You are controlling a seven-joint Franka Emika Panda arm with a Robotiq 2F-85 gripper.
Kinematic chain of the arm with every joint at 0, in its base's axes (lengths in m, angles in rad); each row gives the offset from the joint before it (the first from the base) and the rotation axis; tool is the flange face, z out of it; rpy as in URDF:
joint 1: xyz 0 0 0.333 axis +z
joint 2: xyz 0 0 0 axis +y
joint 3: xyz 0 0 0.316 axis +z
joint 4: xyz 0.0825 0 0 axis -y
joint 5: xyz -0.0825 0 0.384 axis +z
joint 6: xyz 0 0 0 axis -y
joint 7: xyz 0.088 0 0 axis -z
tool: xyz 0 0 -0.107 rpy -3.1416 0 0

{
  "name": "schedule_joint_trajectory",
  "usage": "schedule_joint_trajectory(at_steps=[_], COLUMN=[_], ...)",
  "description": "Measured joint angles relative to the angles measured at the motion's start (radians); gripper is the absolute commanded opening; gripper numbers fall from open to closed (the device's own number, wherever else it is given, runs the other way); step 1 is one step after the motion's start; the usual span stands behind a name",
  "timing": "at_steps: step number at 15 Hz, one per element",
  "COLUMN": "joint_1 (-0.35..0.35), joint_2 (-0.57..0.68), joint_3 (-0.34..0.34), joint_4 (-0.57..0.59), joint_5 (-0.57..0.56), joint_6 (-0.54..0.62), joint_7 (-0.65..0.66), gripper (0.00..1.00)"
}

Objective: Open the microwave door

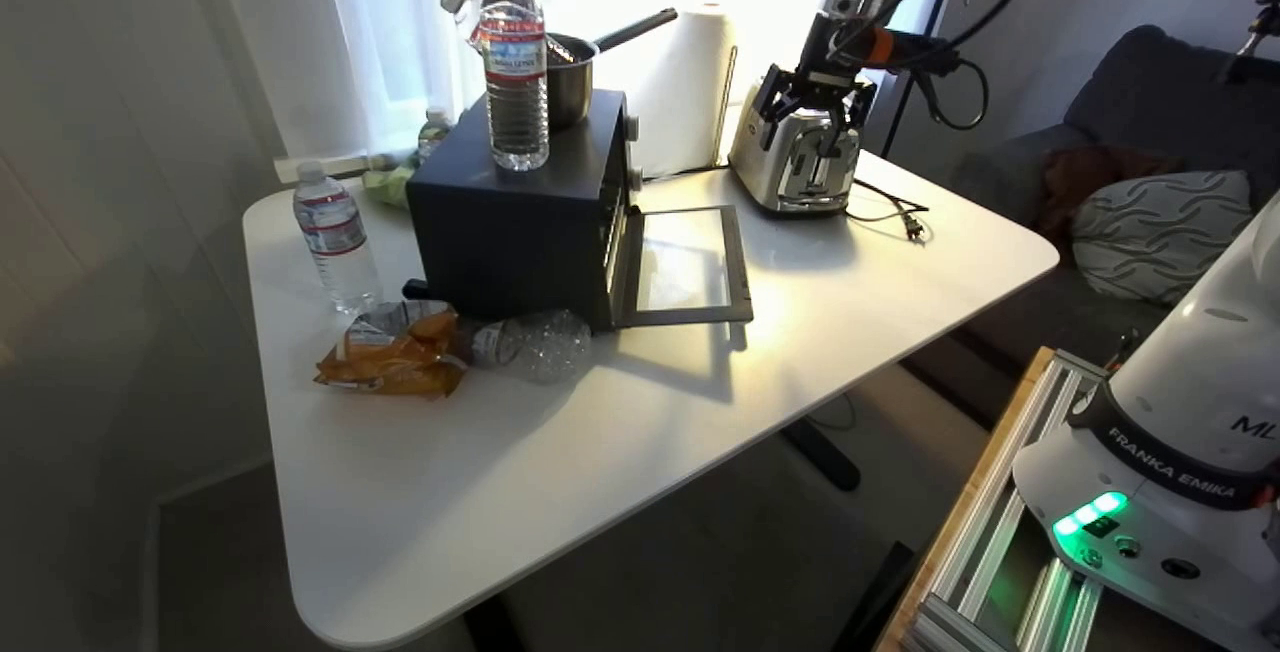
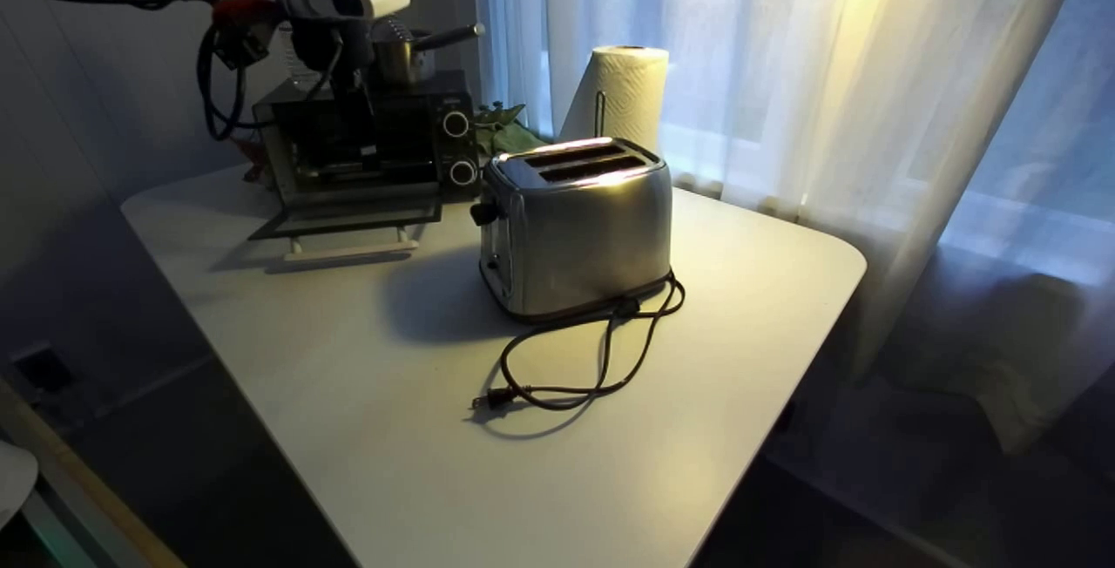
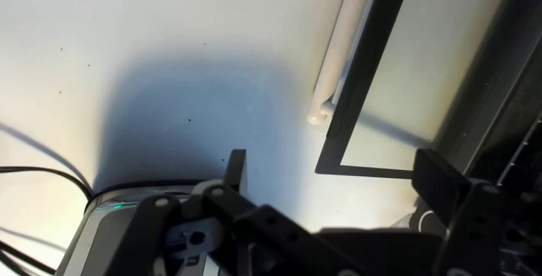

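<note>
Well, the microwave door (image 1: 688,262) is lying open, opening seemingly finished; the gripper (image 3: 332,165) is hovering spread, probably needing only retreat.

End effector (image 3: 329,168), fingers (image 3: 235,168) apart, and open microwave door (image 3: 387,83)

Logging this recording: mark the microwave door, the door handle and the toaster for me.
Microwave door (image 1: 685,260), in an exterior view: on its see-through window.
Door handle (image 3: 340,45), in the wrist view: on the middle of its pale bar.
Toaster (image 2: 594,239), in an exterior view: on its broad silver side.
</note>
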Motion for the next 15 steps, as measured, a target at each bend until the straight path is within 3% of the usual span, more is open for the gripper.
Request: schedule_joint_trajectory(at_steps=[9, 15], joint_1=[-0.022, -0.028], joint_2=[-0.412, -0.512], joint_3=[0.065, 0.057], joint_4=[-0.113, -0.139], joint_5=[-0.049, -0.049], joint_6=[-0.039, -0.052], joint_7=[0.03, -0.004], gripper=[1.0, 1.0])
